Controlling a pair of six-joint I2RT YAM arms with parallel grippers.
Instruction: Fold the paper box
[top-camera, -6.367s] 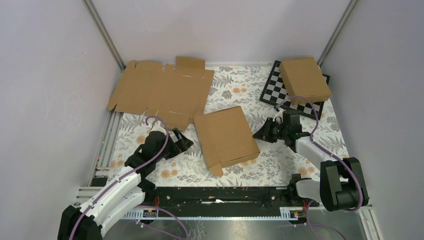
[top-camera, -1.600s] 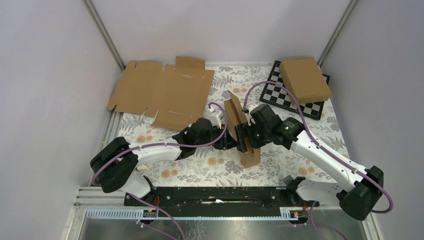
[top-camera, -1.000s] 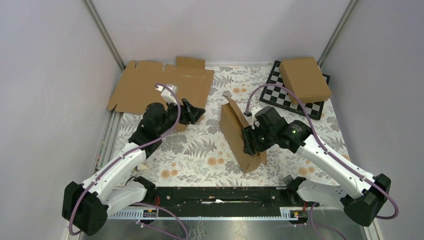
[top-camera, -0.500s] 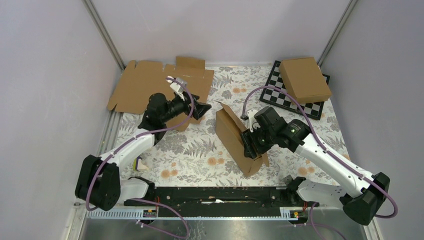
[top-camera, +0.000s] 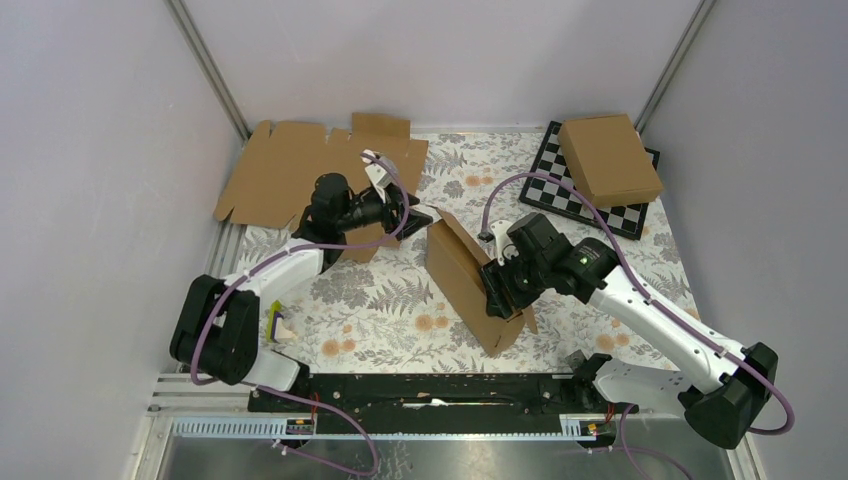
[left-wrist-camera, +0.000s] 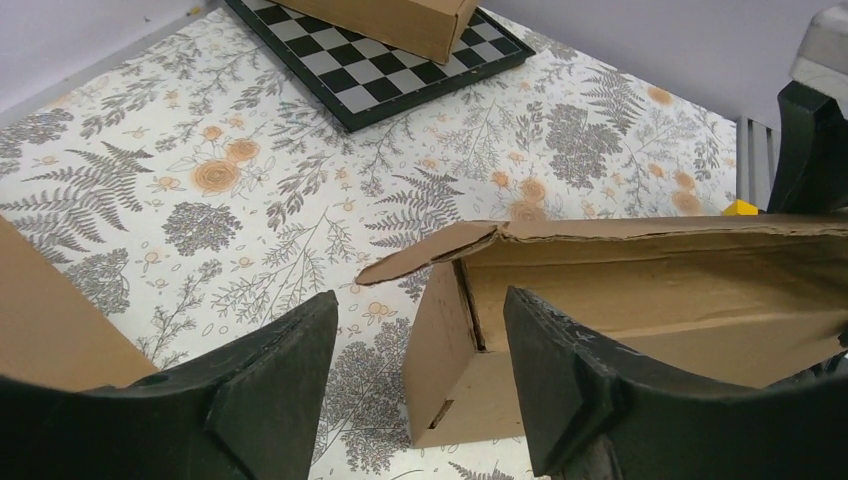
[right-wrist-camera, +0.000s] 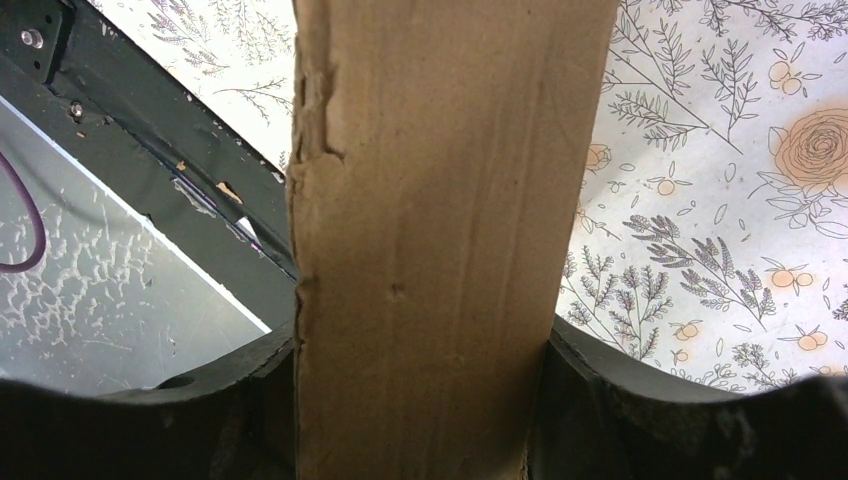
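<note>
Mostly the folding looks done, but not all of it. The paper box (top-camera: 462, 275) already has its walls up and looks like a box, not a flat sheet. It sits in the middle of the flowery surface (top-camera: 370, 300), tipped up on one long side and leaning. In the left wrist view the lid is not shut yet: one flap at the far end sticks out loose, and there is a dark gap under it. So I think what is left is to push the lid down, tuck the loose flap in, and lay the box flat. The right arm reaches in from the right side and bends down to the box. The right pincer (top-camera: 497, 290) holds a wall of the box, with the cardboard squeezed between its two fingers. The left arm stretches far out over the corner of the big flat cardboard sheet (top-camera: 300, 175). The left pincer (top-camera: 418, 212) is wide and holds nothing. It points at the far end of the box, near the loose flap, and does not seem to touch it. At the back right, another brown box (top-camera: 610, 158) rests on a chessboard (top-camera: 545, 185), well apart from all this.
</note>
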